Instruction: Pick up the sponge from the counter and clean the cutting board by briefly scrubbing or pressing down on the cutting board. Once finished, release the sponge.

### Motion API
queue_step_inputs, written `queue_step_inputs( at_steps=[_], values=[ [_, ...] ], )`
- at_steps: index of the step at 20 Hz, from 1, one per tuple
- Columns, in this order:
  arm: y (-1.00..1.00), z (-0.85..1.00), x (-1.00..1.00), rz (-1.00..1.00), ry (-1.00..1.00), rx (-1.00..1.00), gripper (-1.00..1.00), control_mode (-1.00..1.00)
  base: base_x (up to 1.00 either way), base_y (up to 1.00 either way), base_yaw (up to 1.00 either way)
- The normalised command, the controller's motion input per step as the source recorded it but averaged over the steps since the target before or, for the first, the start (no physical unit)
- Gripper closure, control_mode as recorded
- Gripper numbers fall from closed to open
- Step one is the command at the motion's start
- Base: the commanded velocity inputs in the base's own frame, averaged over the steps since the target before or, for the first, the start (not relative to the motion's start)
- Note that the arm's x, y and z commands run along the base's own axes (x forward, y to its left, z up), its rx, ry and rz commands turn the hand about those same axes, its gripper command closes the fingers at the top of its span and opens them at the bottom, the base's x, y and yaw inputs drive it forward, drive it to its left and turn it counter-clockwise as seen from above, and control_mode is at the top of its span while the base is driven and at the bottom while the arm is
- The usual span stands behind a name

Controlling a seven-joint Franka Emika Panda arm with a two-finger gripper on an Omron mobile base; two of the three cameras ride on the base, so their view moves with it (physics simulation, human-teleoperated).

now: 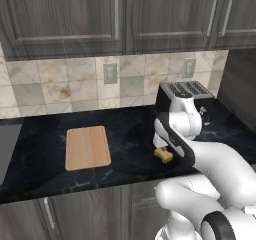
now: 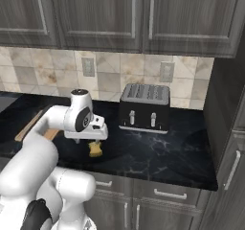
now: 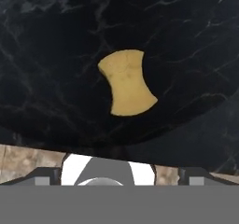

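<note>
The yellow sponge point(image 3: 127, 83) lies flat on the black counter point(image 3: 51, 55), straight below my hand. My gripper point(image 2: 95, 141) hangs just above the sponge point(image 2: 95, 149), open, with its fingertips point(image 3: 45, 175) spread wide and nothing between them. In the left base view the sponge point(image 1: 164, 155) peeks out beside the arm, near the counter's front edge. The tan wooden cutting board point(image 1: 88, 147) lies flat on the counter point(image 1: 130, 134) well to the left of the sponge. In the right base view my arm hides most of the cutting board point(image 2: 27, 127).
A black toaster point(image 2: 145, 108) stands against the tiled backsplash, behind and to the right of the sponge. Dark upper cabinets point(image 1: 125, 14) hang over the counter. A tall dark cabinet side point(image 2: 227, 128) closes off the right end. Wall outlets point(image 1: 110, 73) sit on the tiles.
</note>
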Motion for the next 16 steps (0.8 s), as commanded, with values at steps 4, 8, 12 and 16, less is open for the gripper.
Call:
queue_step_inputs(
  at_steps=[4, 8, 12, 16],
  values=[
    [0.0, -0.44, 0.05, 0.0, 0.01, 0.0, -1.0, -1.0, 0.0, 0.0, 0.0],
    [0.0, -0.32, 0.14, 0.0, 0.0, 0.0, -1.0, -1.0, 0.0, 0.0, 0.0],
    [-0.02, -0.18, 0.33, 0.0, 0.0, 0.0, -1.0, -1.0, 0.0, 0.0, 0.0],
    [-0.02, -0.18, 0.34, 0.0, 0.0, 0.0, -1.0, -1.0, 0.0, 0.0, 0.0]
  ],
)
